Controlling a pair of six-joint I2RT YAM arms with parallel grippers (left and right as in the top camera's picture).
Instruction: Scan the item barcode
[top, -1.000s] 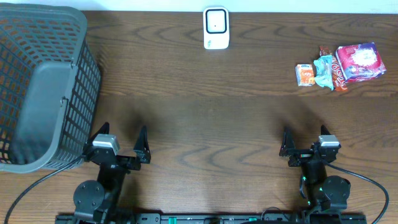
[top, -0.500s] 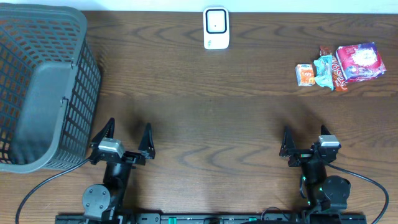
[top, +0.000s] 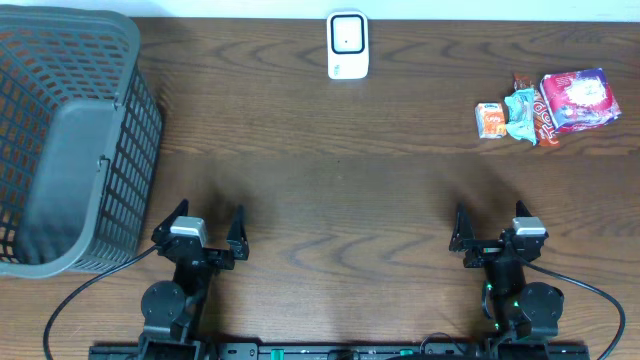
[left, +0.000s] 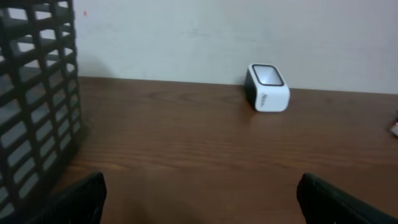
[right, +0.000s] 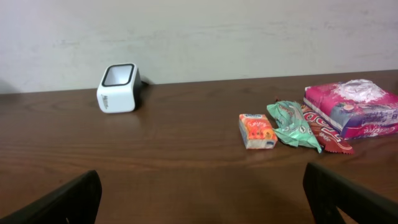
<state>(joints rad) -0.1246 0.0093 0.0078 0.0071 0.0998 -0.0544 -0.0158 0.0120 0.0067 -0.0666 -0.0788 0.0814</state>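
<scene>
Since the earlier frame the left gripper (top: 210, 216) has swung from a skewed heading to face squarely ahead and has shifted a little to its right; the right gripper (top: 488, 214) has not moved, nor has anything on the table (top: 330, 180).

Left claw: fingers (left: 74, 200) spread wide, nothing between them, hovering high at the near edge. Right claw: likewise spread wide and empty, with only bare wood in the gap.

Just to the left of the left claw, and running on ahead of it, stands the dark mesh basket (top: 135, 150) – its wall fills the left margin of the left wrist view.

Ahead of the right claw and slightly to its right, well apart from it, lies the cluster of items. Nearest its centre line is the small orange packet (top: 490, 120). Touching it on the right is the crumpled green wrapper (top: 520, 112), which lies over a red wrapper (top: 541, 122). Furthest right is the pink pack (top: 578, 98), resting against the red one. None is gripped.

Farthest out, at the back edge by the wall, is the white scanner (top: 347, 45) – ahead and to the right of the left claw, ahead and to the left of the right claw. Its dark window faces up and towards the near edge. It stands well apart from the items.
</scene>
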